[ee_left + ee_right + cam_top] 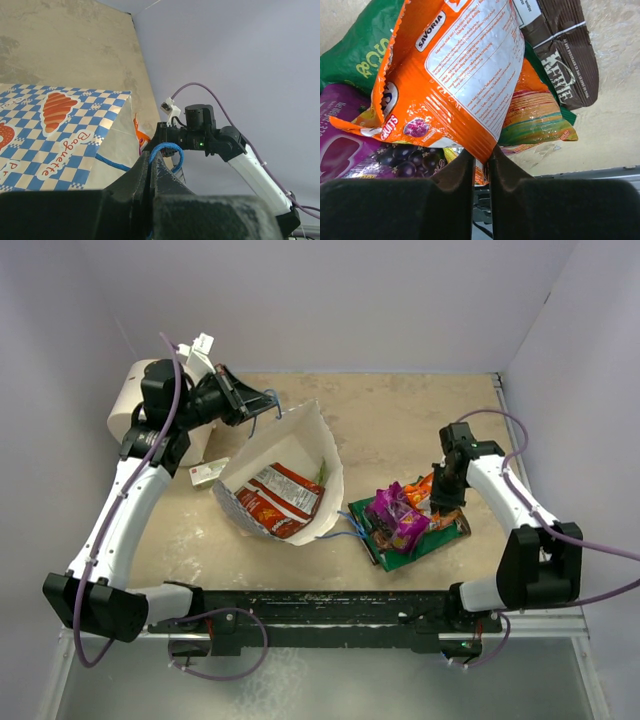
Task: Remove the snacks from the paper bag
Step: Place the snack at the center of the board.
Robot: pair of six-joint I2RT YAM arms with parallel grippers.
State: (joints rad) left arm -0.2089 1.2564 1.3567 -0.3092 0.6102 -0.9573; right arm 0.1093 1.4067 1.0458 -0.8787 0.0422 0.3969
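Orange snack packet (455,75): light, slick, crinkly, best held by an edge. The right pincer (480,156) lets go of its edge. Left pincer (151,162) grips the bag's cord (166,144).

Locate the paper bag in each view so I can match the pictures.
Top external: the paper bag lies open, centre-left.
Left wrist: its patterned outside fills the left side; the left gripper is shut on its blue cord handle.
Right wrist: not in it.
Shared landmark: the right arm, right of the bag from above, beyond it in the left wrist view; the right gripper, opening at the orange packet, fills the right wrist view's bottom.
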